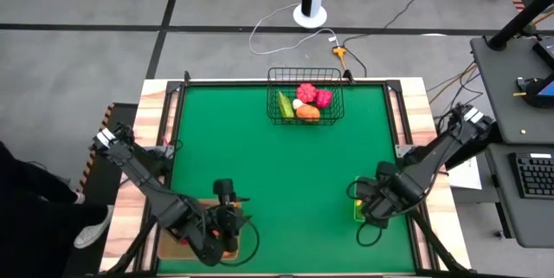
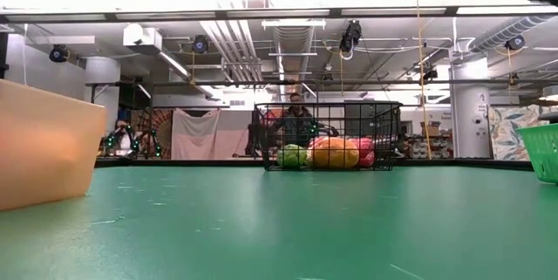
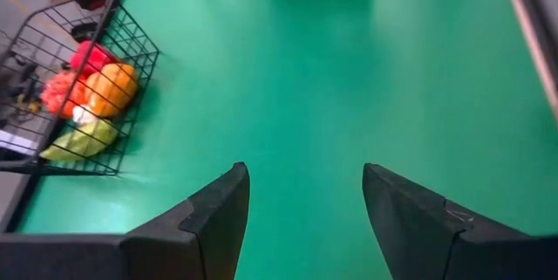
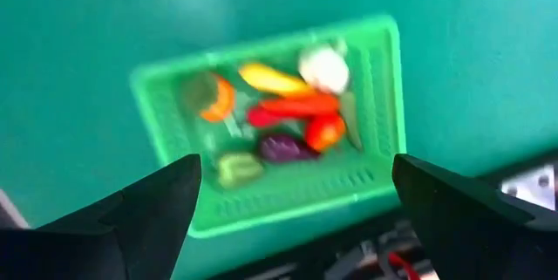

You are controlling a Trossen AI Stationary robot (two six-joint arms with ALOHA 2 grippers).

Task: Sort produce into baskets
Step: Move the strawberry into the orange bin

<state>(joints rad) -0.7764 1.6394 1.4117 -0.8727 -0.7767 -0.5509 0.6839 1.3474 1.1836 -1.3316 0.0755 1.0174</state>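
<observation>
Produce sits in three places. The black wire basket (image 1: 305, 98) stands at the far edge of the green table (image 1: 286, 174), in the middle, well apart from both grippers. In the high view it holds four bigger pieces: a red piece (image 1: 305, 92), a pink piece (image 1: 324, 98), an orange piece (image 1: 307, 113) and a green piece (image 1: 286, 105). A small white bit shows among them.

The tan tray (image 2: 44, 145) is at the near left corner. The left gripper (image 3: 301, 219) hangs over it, mostly hiding it from above. Its two fingers are partly open with nothing between them, and it points across the table toward the wire basket.

The small green bin (image 4: 270, 123) is at the near right. The right gripper (image 4: 296, 197) hovers right above it, fingers wide apart and holding nothing. Inside the bin lie about eight small pieces: a yellow piece (image 4: 270, 79), a white piece (image 4: 324, 68), a long red piece (image 4: 301, 105), a purple piece (image 4: 281, 147), a pale green piece (image 4: 237, 168), and a few red, orange and green ones that are too blurred to tell apart.

That makes three containers and two grippers.
</observation>
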